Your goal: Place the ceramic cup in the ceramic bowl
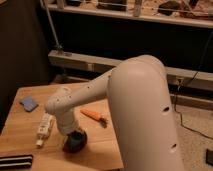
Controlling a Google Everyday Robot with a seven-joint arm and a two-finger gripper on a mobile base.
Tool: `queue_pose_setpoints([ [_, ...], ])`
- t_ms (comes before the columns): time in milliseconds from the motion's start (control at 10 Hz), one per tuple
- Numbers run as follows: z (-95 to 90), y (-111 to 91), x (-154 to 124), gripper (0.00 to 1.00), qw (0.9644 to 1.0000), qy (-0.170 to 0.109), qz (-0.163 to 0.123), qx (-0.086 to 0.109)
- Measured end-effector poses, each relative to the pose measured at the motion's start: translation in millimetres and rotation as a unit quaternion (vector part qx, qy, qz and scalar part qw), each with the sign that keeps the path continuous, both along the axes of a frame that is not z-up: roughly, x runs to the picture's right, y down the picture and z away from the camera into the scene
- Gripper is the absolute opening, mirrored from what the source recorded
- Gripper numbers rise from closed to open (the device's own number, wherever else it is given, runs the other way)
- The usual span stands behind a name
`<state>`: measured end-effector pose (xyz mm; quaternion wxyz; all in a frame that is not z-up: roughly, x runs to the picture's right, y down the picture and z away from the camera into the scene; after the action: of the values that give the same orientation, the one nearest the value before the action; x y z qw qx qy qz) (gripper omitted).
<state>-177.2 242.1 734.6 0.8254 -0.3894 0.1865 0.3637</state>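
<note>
Found at the near left corner of the wooden table (30,145) a flat dark object (15,161), lying along the front edge. Noted the ceramic bowl (75,143) close to the near edge, about midway along it, dark and glossy, tipped up on one side. Saw the gripper (71,134) lowered straight into the bowl, at the end of a white wrist and mostly hidden by it; could not tell its state, open or closed. Made out a bluish patch inside the bowl, right under the gripper, taken for the ceramic cup (78,136); could not tell whether held or merely resting there.

Found just left of the bowl a white bottle (45,127), lying on its side, cap towards the near edge, apart from the bowl. Noted a carrot (93,115) farther back, towards the right edge, lying flat, its leafy end pointing right, well clear of the bowl. Saw a flat blue square pad (29,103) near the far left corner.

Followed the white arm (145,115) up from the wrist, across the table's right side, to a large rounded housing filling the right foreground. Beyond the table's far edge, found a metal rack (125,62) against a dark background, and a black cable (186,117) trailing on the floor at the right.
</note>
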Motion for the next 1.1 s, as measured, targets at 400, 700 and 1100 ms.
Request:
queue_pose_setpoints([
  [400, -6.9, -26, 1, 0.8, 0.9994, -0.002, 0.033, 0.013],
  [700, -14.1, -39, 5, 0.8, 0.9988, -0.006, 0.044, 0.02],
  [1100, -22.8, -75, 25, 0.8, 0.9957, 0.013, 0.076, 0.051],
])
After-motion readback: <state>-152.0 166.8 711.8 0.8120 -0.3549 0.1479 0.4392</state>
